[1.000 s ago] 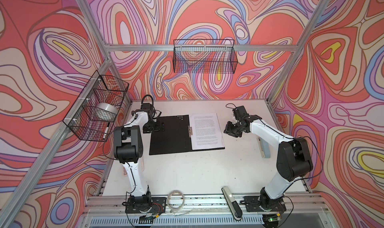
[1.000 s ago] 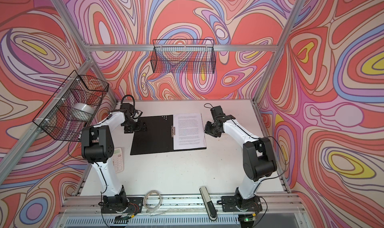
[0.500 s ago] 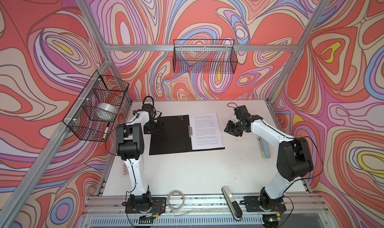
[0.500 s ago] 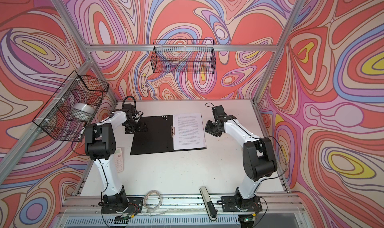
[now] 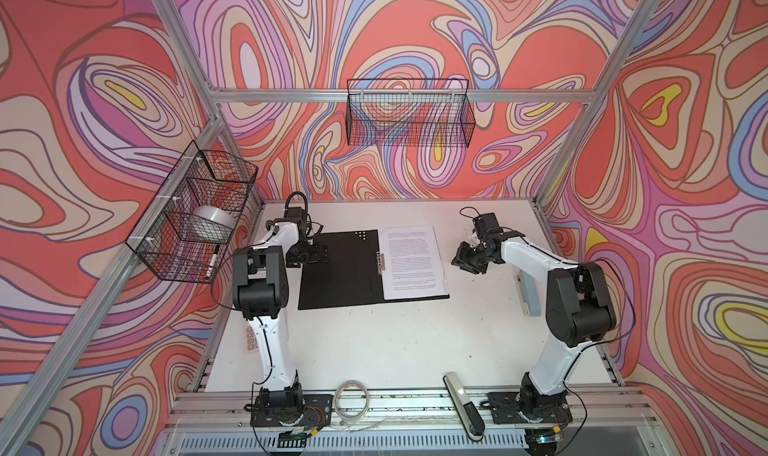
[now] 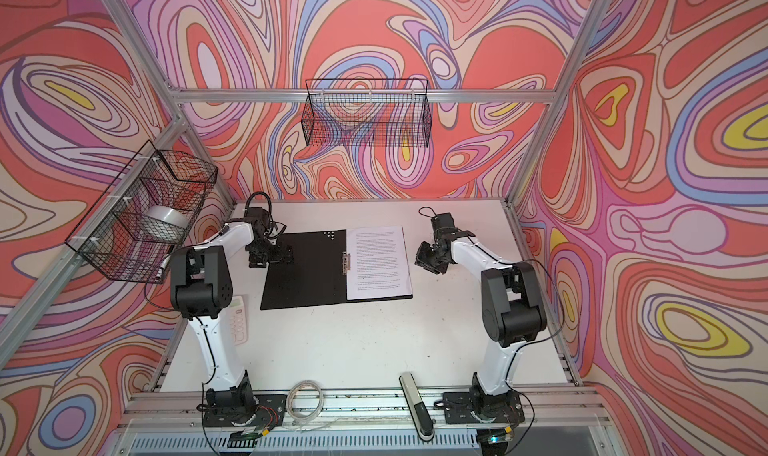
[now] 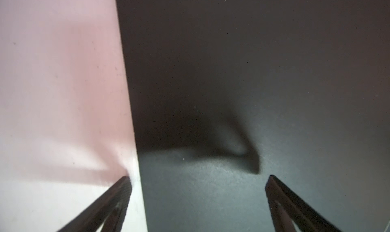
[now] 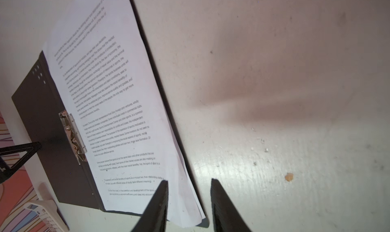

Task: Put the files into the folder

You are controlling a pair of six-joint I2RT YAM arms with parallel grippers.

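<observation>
The folder [image 5: 340,275] lies open on the table, black inside up, with a metal clip [image 8: 72,135] at its spine. The files [image 5: 415,263] lie as a small stack of printed white sheets on its right half, their near corner fanned out. My left gripper [image 5: 316,254] is open and low over the left flap's outer edge. In the left wrist view one of its fingers [image 7: 118,190] is over the white table and the other over the black flap [image 7: 232,72]. My right gripper [image 5: 465,263] hangs just right of the files [image 8: 109,93], open, with nothing between its jaws.
A white calculator [image 6: 239,321] lies by the left arm's base and a grey-blue tool [image 5: 528,292] under the right arm. A long stapler [image 5: 463,412] and a cable coil [image 5: 352,398] rest on the front rail. Wire baskets hang on the left wall [image 5: 195,221] and back wall [image 5: 409,119].
The left arm's elbow has shifted slightly. My right gripper has moved slightly to the right, away from the files; my left gripper, the folder and the files stay where they were.
</observation>
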